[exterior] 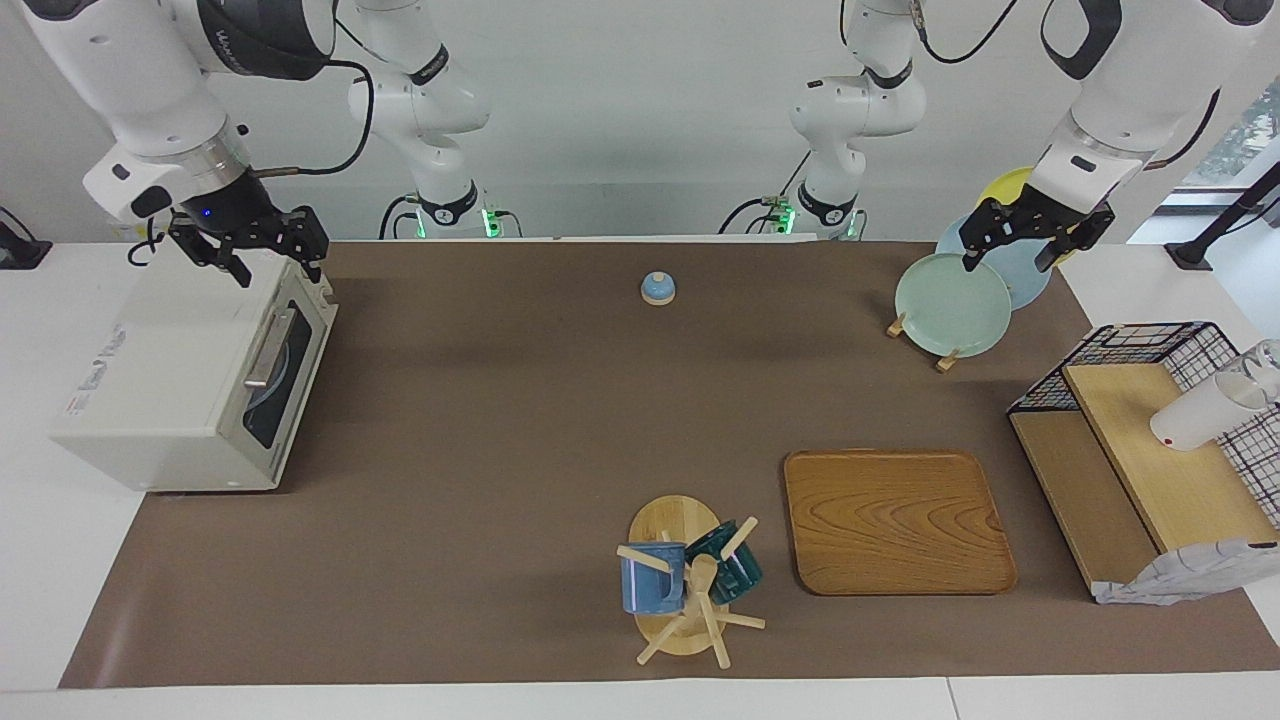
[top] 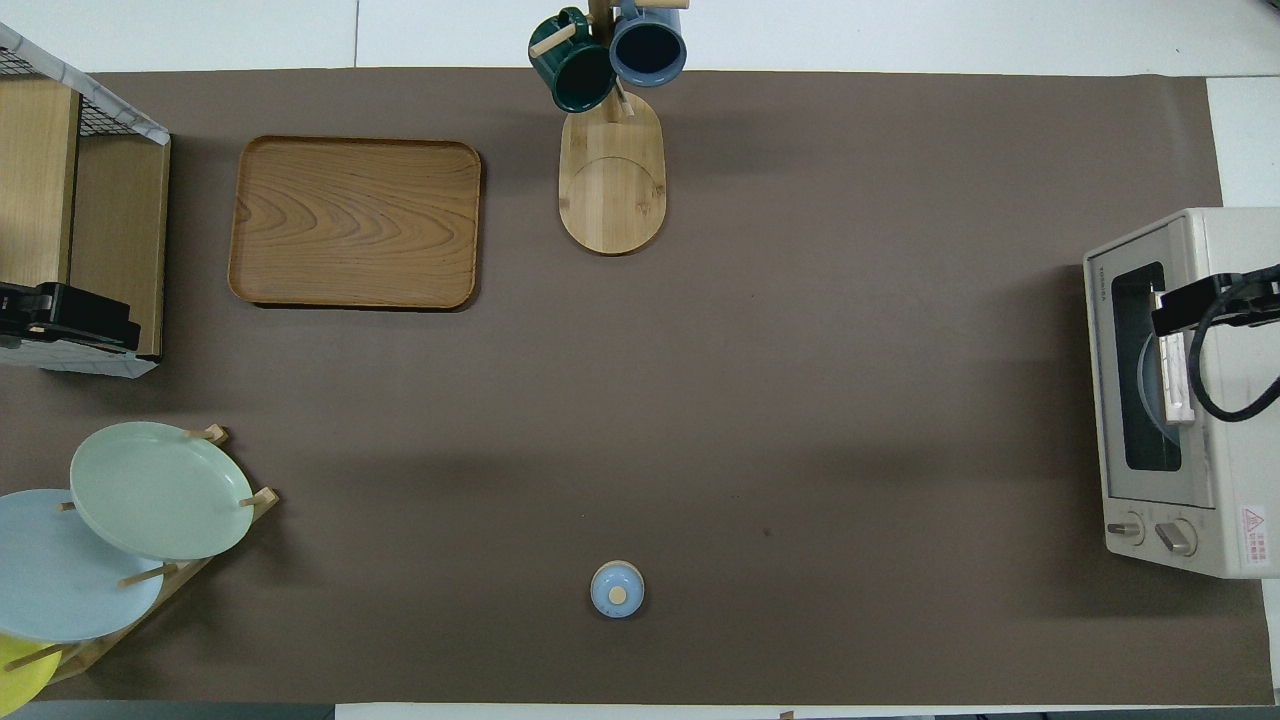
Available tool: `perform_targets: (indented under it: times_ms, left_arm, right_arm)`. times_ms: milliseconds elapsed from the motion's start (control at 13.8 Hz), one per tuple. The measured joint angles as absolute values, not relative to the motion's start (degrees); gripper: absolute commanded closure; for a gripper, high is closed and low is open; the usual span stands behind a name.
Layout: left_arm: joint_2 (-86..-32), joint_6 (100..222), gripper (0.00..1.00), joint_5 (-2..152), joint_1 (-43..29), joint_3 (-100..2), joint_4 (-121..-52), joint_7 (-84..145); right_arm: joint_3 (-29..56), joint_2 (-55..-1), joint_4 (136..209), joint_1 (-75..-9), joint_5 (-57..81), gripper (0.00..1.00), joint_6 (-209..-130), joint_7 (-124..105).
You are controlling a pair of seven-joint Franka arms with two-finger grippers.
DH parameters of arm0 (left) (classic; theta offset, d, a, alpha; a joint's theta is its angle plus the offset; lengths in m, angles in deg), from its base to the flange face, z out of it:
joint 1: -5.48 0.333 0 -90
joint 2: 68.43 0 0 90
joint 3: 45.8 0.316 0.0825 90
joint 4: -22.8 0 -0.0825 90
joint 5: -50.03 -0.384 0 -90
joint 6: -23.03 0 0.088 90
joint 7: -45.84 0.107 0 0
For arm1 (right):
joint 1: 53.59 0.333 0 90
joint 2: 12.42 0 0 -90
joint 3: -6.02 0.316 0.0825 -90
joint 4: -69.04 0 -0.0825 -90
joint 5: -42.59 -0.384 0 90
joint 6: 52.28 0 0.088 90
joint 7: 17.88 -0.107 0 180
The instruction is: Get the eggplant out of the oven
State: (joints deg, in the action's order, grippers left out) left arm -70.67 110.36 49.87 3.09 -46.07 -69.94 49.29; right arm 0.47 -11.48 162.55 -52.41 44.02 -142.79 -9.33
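One oven, one wooden tray, three plates on a rack near the tray, two mugs on a stand beside the tray, one small lid, one wire shelf.
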Motion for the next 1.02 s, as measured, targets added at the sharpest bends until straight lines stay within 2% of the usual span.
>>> perform_targets:
  times_ms: [291, 1018]
  left_arm:
    - [-70.7, 110.4, 0.00, 49.9, 3.1, -46.1, -69.9, 49.3]
    - [-70.7, 110.4, 0.00, 49.9, 3.1, -46.1, -69.9, 49.3]
  right_arm:
    - [0.4, -9.2, 172.4, -52.8, 44.4, 1.00, -153.4, -8.5]
    - [0.3, -9.0, 183.7, -58.7, 49.1, 1.00, -160.6, -7.2]
